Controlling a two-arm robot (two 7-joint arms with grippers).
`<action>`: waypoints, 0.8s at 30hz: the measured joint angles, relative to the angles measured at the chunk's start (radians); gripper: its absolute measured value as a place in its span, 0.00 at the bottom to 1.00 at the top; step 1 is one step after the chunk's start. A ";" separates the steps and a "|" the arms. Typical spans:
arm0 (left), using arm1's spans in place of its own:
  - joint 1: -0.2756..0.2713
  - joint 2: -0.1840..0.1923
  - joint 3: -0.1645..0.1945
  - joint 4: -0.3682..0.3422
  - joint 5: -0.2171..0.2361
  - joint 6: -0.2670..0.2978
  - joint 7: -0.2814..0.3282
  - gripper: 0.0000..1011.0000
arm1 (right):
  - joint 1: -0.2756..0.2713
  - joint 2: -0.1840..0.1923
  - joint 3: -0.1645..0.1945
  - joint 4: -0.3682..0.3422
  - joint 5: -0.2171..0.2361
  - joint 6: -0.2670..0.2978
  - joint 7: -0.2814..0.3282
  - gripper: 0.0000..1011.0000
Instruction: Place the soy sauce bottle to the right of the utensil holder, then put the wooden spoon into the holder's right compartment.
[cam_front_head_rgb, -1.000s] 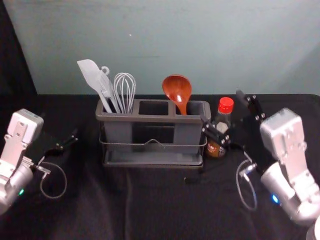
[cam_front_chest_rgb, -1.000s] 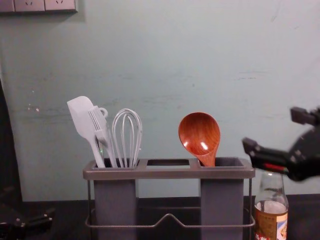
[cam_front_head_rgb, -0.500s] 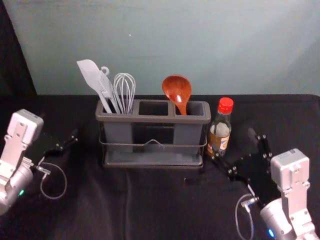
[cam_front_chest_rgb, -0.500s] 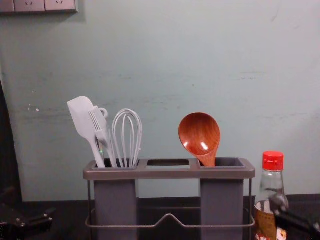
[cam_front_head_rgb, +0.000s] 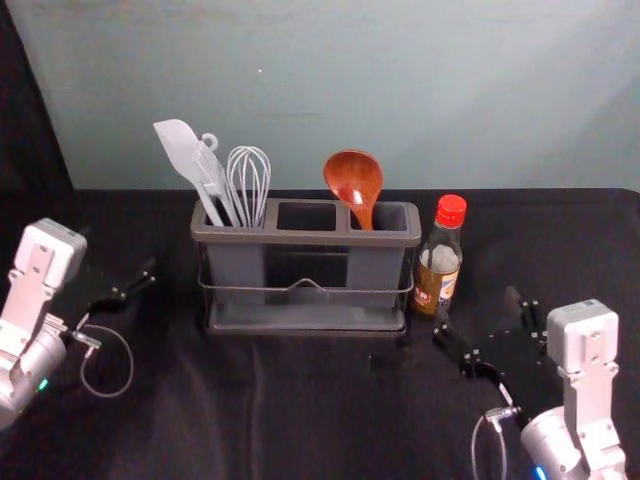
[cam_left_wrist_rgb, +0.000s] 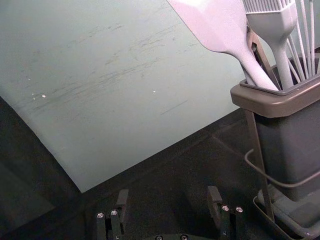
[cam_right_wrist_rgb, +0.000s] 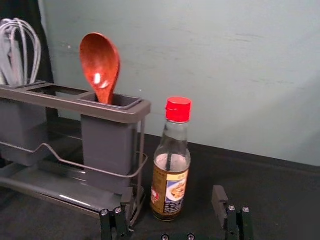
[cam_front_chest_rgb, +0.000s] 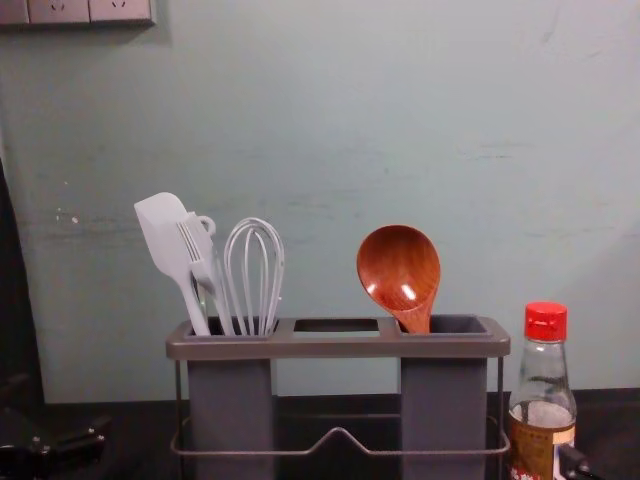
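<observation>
Head view: the holder (cam_front_head_rgb: 306, 238) stands on the black cloth (cam_front_head_rgb: 300, 420), with the bottle (cam_front_head_rgb: 440, 262) upright just to its right. The spoon (cam_front_head_rgb: 354, 180) is in the right compartment, bowl up and leaning a little left. The spatula (cam_front_head_rgb: 181, 150), brush (cam_front_head_rgb: 214, 178) and whisk (cam_front_head_rgb: 249, 175) share the left one. The right gripper (cam_front_head_rgb: 477, 310) is in front of the bottle, on the robot's side; the left gripper (cam_front_head_rgb: 117, 254) is idle, left of the holder.

Left wrist view: the claw's two jaws stand apart, near the holder's left end.

Right wrist view: the jaws of the right gripper (cam_right_wrist_rgb: 173, 193) are wide apart — the bottle, red cap on, stands beyond them, just beside the holder.

Chest view: the spoon's bowl rises above the rim — handle down inside — and the bottle shows at the lower right, a dark fingertip (cam_front_chest_rgb: 571, 461) overlapping its label.
</observation>
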 joint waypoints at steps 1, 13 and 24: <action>0.000 0.000 0.000 0.000 0.000 0.000 0.000 1.00 | 0.002 0.001 -0.001 -0.002 -0.005 0.004 0.006 0.99; 0.000 0.000 0.000 0.000 0.000 0.000 0.000 1.00 | 0.001 0.001 -0.002 -0.003 -0.004 0.002 0.006 0.99; 0.000 0.000 0.000 0.000 0.000 0.000 0.000 1.00 | 0.001 0.002 -0.003 -0.003 -0.003 0.001 0.003 0.99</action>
